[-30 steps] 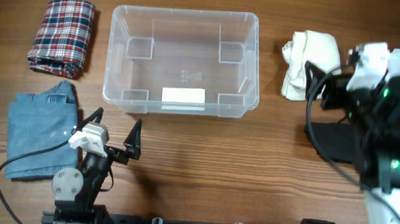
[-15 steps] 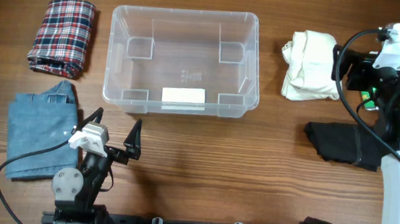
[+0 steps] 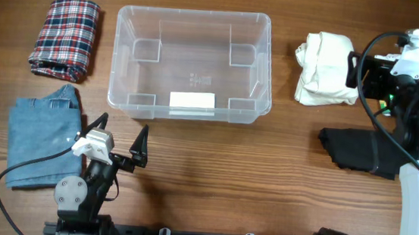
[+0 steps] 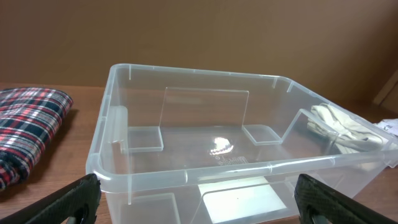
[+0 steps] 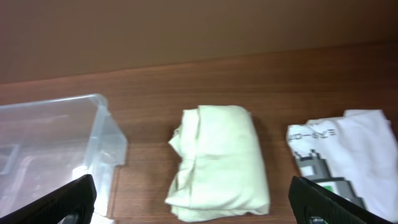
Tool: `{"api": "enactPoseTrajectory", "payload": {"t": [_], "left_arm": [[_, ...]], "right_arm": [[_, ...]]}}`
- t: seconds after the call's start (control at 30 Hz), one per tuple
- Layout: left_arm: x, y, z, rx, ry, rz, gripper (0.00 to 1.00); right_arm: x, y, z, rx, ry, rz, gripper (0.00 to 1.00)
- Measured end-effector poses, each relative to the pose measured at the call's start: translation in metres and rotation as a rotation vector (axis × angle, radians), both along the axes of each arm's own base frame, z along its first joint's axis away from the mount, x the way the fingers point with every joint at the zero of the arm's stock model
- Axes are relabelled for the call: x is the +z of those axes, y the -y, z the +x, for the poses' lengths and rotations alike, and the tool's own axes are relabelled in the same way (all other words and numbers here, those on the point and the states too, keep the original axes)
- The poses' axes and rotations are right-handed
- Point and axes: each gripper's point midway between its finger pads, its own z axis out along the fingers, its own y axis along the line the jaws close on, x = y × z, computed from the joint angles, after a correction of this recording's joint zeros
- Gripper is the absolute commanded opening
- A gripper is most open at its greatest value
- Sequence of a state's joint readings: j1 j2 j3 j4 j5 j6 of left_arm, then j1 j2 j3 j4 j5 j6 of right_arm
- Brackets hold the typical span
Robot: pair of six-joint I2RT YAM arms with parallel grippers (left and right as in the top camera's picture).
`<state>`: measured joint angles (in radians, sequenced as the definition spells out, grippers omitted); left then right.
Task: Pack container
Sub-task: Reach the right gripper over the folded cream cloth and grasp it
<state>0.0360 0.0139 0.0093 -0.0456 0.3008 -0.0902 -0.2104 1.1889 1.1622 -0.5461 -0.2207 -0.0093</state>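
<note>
The clear plastic container (image 3: 257, 30) with a white label stands open and empty at the table's middle back. It fills the left wrist view (image 4: 186, 174) and its corner shows in the right wrist view (image 5: 102, 140). My left gripper (image 3: 122, 136) is open and empty in front of the container's near wall, as the left wrist view (image 4: 198, 202) shows. My right gripper (image 3: 365, 74) is open and empty, just right of a folded cream garment (image 3: 324, 67), which lies between the fingers in the right wrist view (image 5: 221, 162).
A plaid garment (image 3: 64, 36) lies at the back left and a blue denim one (image 3: 40, 144) in front of it. A black garment (image 3: 355, 149) lies at the right. A white printed garment (image 5: 345, 155) lies right of the cream one.
My right arm has moved back and to the right, off the black garment, which now lies uncovered. The left arm has not moved.
</note>
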Motion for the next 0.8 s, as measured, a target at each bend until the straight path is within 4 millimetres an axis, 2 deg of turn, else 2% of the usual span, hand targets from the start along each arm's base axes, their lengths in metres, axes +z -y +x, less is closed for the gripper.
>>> {"api": "enactPoseTrajectory", "payload": {"t": [0.17, 0.3, 0.37, 0.43, 0.5, 0.6, 0.67, 0.8], "left_arm": [[0.0, 0.0, 0.0, 0.0, 0.0, 0.0, 1.0], [0.0, 0.0, 0.0, 0.0, 0.0, 0.0, 1.0], [0.0, 0.0, 0.0, 0.0, 0.0, 0.0, 1.0], [0.0, 0.0, 0.0, 0.0, 0.0, 0.0, 1.0], [0.0, 0.0, 0.0, 0.0, 0.0, 0.0, 1.0], [0.0, 0.0, 0.0, 0.0, 0.0, 0.0, 1.0], [0.0, 0.0, 0.0, 0.0, 0.0, 0.0, 1.0], [0.0, 0.0, 0.0, 0.0, 0.0, 0.0, 1.0]], "right_arm": [[0.0, 0.007, 0.002, -0.033, 0.002, -0.02, 1.0], [-0.003, 0.01, 0.023, -0.025, 0.031, -0.021, 1.0], [-0.015, 0.011, 0.036, -0.017, 0.016, -0.012, 1.0], [-0.036, 0.013, 0.049, -0.014, -0.025, -0.002, 1.0], [-0.067, 0.016, 0.06, -0.017, -0.092, 0.01, 1.0], [-0.103, 0.025, 0.071, -0.046, -0.164, 0.006, 1.0], [-0.117, 0.032, 0.077, -0.071, -0.185, -0.008, 1.0], [-0.125, 0.048, 0.09, -0.093, -0.158, -0.047, 1.0]]}}
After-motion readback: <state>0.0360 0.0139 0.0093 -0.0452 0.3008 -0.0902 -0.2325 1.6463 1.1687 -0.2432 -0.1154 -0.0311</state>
